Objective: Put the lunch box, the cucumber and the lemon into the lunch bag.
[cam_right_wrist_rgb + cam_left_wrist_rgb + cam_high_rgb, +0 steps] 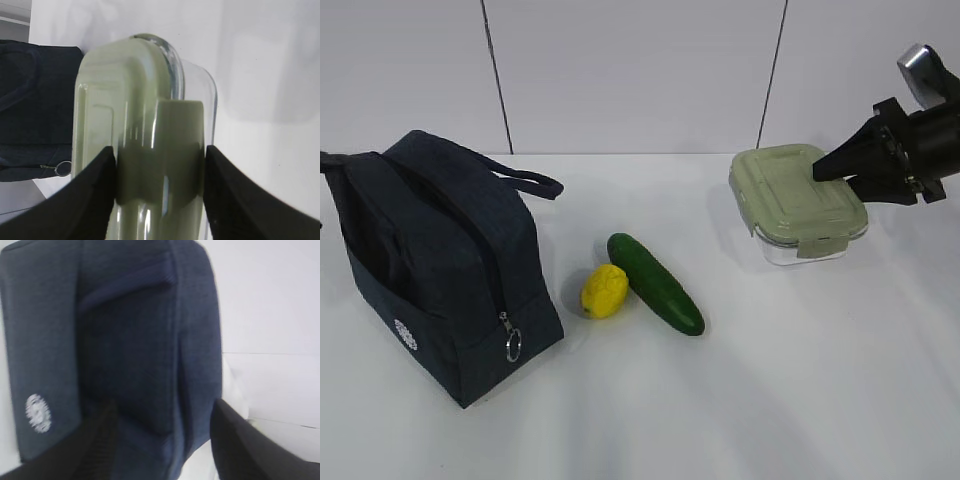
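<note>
Right wrist view: the lunch box (145, 145), judged rigid with slippery clear walls, is pinched between the right gripper's (160, 195) jaws across lid and base at the clip tab, a secure hold.

The boxy dark navy fabric lunch bag (440, 265) looked like matt, finely woven cloth, with a shiny metal ring pull (513, 345) hanging from its zipper and a small white printed logo (406, 334) on one face. The flat clear lunch box (798, 205) had a glossy, see-through base under a pale sage-green plastic lid (125, 140) with a smooth, faintly reflective finish. The long dark green cucumber (655, 283) appeared smooth and slightly glossy; the small yellow lemon (605, 291) looked duller, faintly dimpled. The white table (770, 400) was smooth, with a soft sheen
</note>
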You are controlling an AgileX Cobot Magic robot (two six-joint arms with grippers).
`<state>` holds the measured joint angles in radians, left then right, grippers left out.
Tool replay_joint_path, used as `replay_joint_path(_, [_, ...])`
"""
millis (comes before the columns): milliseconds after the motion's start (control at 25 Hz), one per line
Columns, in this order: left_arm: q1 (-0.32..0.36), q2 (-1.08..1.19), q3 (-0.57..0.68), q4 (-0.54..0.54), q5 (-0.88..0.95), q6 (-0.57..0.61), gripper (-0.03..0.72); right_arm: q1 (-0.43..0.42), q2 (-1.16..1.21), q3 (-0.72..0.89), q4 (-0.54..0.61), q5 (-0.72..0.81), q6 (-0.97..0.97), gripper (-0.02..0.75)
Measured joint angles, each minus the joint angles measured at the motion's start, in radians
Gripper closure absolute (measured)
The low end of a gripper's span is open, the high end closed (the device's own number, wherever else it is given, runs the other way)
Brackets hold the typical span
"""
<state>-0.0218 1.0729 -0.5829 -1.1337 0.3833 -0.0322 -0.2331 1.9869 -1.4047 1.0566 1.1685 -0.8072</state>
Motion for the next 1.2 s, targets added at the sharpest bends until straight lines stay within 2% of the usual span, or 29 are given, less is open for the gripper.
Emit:
replay_joint_path(160, [0.000,0.076,-0.073,-0.043,-0.024,0.038,0.283,0.000,0.000,0.000,0.000,0.000,-0.001,0.333])
replay_joint_path(440, [0.000,0.216,-0.175,-0.047,-0.038,0.050,0.285,0.000,0.000,0.000,0.000,0.000,-0.004,0.333])
replay_joint_path(760, [0.000,0.362,-0.199,-0.028,0.012,0.070,0.302,0.000,0.000,0.000,0.000,0.000,-0.010,0.333])
replay_joint_path(880, [0.000,0.396,-0.201,-0.026,0.013,0.071,0.386,0.000,0.000,0.000,0.000,0.000,-0.010,0.333])
replay_joint_path(1120, [0.000,0.418,-0.205,-0.024,0.014,0.096,0.644,0.000,0.000,0.000,0.000,0.000,-0.011,0.333])
replay_joint_path(1200, [0.000,0.418,-0.205,-0.014,0.025,0.126,0.687,0.000,0.000,0.000,0.006,0.000,-0.012,0.334])
